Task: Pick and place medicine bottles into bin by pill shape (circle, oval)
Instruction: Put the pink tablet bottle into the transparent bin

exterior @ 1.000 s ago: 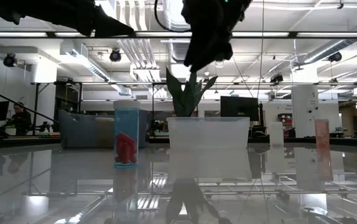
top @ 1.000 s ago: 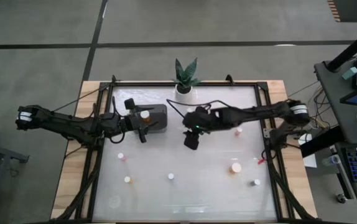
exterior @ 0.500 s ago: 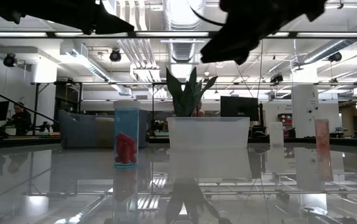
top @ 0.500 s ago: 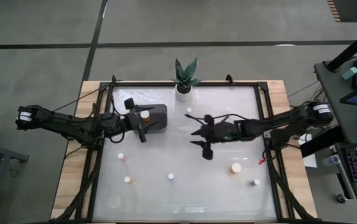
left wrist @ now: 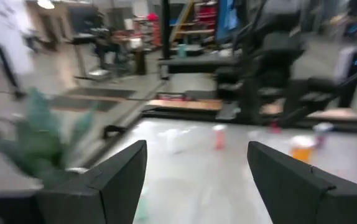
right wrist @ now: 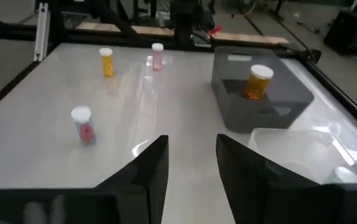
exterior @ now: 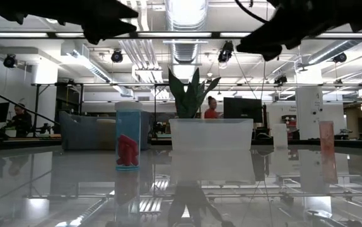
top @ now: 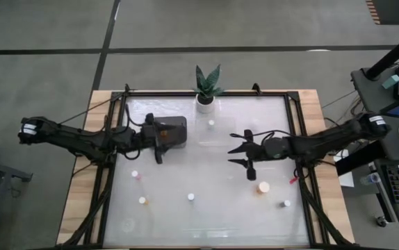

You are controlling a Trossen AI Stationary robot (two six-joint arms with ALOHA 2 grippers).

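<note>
Above the white table, two dark arms are seen between picks, with one amber bottle already lodged in the grey bin.

Both claws are empty: the left claw is held wide open at the bin's near edge, as if parked beside the drop point, with nothing between its fingers; the right claw is stretched high from the table's right side toward the middle, its jaws parted but fairly narrow, gripping nothing. The remaining medicine bottles are left scattered upright and well apart: an orange bottle near the right claw, a pink-filled bottle and others along the front, presumably awaiting sorting. A potted plant is stationed at the far edge, clear of the work.
</note>
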